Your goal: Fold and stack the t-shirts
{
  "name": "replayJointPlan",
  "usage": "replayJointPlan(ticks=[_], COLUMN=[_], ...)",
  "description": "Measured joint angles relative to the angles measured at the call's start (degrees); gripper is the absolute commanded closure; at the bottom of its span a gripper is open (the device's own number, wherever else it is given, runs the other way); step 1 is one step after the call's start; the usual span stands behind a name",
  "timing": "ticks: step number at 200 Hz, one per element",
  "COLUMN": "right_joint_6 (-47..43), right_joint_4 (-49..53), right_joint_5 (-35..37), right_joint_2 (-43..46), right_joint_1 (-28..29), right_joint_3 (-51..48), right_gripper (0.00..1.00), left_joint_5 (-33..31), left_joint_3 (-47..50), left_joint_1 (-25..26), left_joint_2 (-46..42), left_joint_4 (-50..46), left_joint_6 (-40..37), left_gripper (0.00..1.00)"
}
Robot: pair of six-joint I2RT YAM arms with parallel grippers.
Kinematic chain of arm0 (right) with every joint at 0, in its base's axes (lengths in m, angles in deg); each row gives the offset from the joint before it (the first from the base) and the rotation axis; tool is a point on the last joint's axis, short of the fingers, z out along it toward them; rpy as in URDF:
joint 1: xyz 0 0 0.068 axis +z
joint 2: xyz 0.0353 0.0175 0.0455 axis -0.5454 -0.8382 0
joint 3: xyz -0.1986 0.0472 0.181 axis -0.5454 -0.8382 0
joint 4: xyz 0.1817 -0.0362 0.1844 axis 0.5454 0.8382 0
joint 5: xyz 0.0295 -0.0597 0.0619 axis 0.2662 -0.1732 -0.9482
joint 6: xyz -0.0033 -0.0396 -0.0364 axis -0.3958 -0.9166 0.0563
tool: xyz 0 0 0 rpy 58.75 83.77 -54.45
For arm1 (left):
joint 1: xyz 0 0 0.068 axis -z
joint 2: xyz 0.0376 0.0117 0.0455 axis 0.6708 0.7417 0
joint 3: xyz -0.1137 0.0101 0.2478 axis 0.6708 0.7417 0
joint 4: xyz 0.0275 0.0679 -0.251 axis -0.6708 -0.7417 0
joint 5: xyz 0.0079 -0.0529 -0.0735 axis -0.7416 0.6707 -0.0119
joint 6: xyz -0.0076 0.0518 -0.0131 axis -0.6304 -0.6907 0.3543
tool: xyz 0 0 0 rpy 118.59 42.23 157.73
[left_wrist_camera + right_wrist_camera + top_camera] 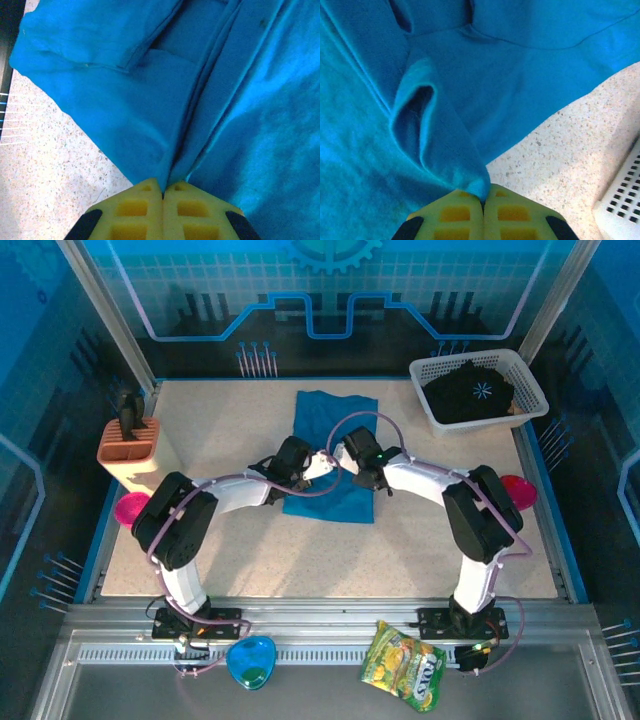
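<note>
Left end effector (pixel 163 194) and right end effector (pixel 483 199) both clamped on teal t-shirt (pixel 333 420), probably to carry fold across counter (pixel 220 430).

A plain teal-blue t-shirt (pixel 335 455) stands vivid against the beige, dark-speckled table (pixel 230 430), while a black t-shirt (pixel 465 395) with a small white starburst print sits in a white mesh basket (pixel 530 380). The left gripper (pixel 163 192) and right gripper (pixel 483 197) are yellow with black trim, on black-and-white arms (pixel 240 495) with lilac cables (pixel 365 420). Also pictured: a terracotta-orange holder (pixel 128 450), two hot-pink dishes (pixel 128 508), a bright blue dish (pixel 250 662) and a green-and-yellow snack bag (pixel 403 665).
</note>
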Motion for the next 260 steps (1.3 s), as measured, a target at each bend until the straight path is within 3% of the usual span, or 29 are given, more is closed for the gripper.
replayJointPlan(ticks=[58, 92, 128, 148, 170, 228, 244, 260], right_joint_6=[2.7, 4.1, 6.6, 8.2, 9.2, 9.4, 7.7, 4.5], right_joint_4=[-1.5, -3.3, -5.4, -6.9, -8.2, -10.5, -9.4, -6.4], right_joint_5=[-0.1, -0.2, -0.5, -0.4, -0.5, -4.5, -7.9, -12.3], right_joint_2=[-3.8, -5.4, -5.7, -5.7, -4.5, 10.9, 16.0, 20.4], right_joint_1=[-1.0, -1.4, -1.7, -2.0, -2.5, -2.8, -2.8, -2.8], right_joint_3=[1.8, 2.5, 3.0, 2.9, 2.6, -3.4, -5.4, -7.1], right_gripper=[1.00, 0.90, 0.66, 0.51, 0.42, 0.35, 0.35, 0.37], left_joint_5=[-0.5, -3.3, -6.6, -8.6, -10.5, -14.1, -11.6, -5.7], left_joint_3=[-1.1, -1.0, -1.0, -0.9, 0.2, 6.1, 10.0, 14.8], left_joint_1=[-1.0, -1.1, -1.1, -1.1, -1.1, -1.1, -1.1, -1.3], left_joint_2=[4.5, 5.9, 6.0, 6.0, 4.8, -8.5, -15.0, -22.1], left_joint_4=[5.2, 8.6, 11.6, 13.7, 16.7, 22.9, 23.9, 24.2], left_joint_6=[-0.2, -0.2, 0.0, 0.6, 1.4, 2.0, 1.6, 0.7], left_gripper=[1.00, 1.00, 0.69, 0.64, 0.56, 0.46, 0.31, 0.30])
